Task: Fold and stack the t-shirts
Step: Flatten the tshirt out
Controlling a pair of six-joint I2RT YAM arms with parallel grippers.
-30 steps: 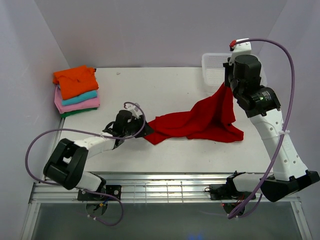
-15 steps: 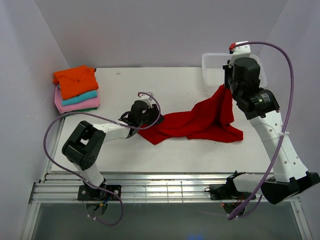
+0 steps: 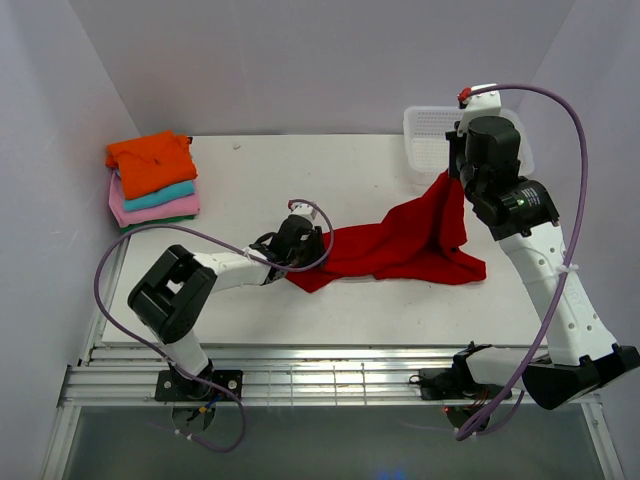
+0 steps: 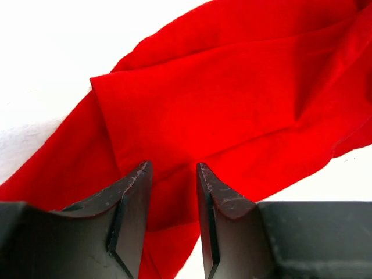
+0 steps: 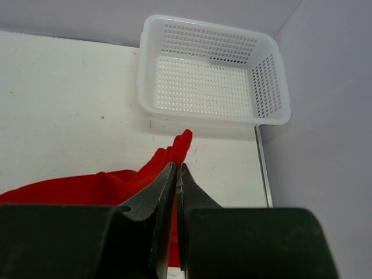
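While right end effector [image 5: 176, 167] pinches the limp red t-shirt [image 3: 400, 245], left end effector [image 4: 172, 168], half-parted, seemingly straddles it.

Rumpled red t-shirt [image 3: 400, 245], one corner aloft

Red tee [image 5: 116, 183] in right end effector [image 5: 176, 165]

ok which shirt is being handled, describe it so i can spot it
On the white table, look right of centre. The red t-shirt sprawls there, one corner pinched up by the right gripper beside the basket. It alone is unfolded; the other tees sit stacked at the far left corner.
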